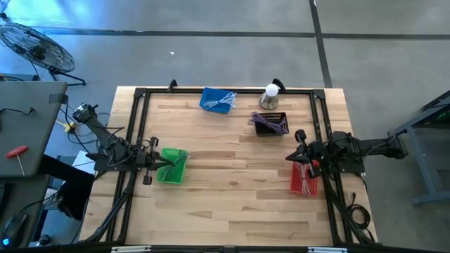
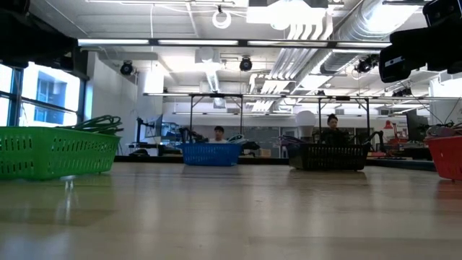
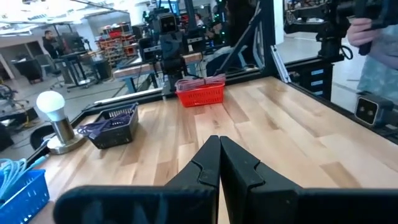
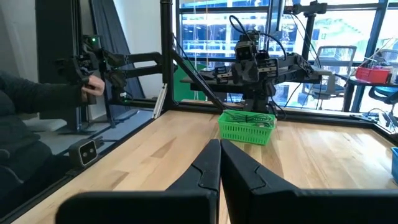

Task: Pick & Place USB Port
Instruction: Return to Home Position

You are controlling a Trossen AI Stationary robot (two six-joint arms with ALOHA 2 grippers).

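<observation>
Both closed tight, nothing held: left gripper [image 3: 219, 142] at table's [image 1: 232, 204] left side over green bin [image 1: 171, 174], right gripper [image 4: 219, 144] at its right side by red bin [image 1: 304, 184]; cables [image 1: 226, 97] lie in bins

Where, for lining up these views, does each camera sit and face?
High: above the table, straight down; both arms, left arm by the green bin, right arm by the red bin.
Low: table-top height, level across towards the blue bin and black bin; dark arm parts at the top corners.
Left wrist: on the left arm, facing the right arm across the table; shut left fingers.
Right wrist: mirrored, facing the left arm; shut right fingers.
Shared: high and low both show all four bins.
</observation>
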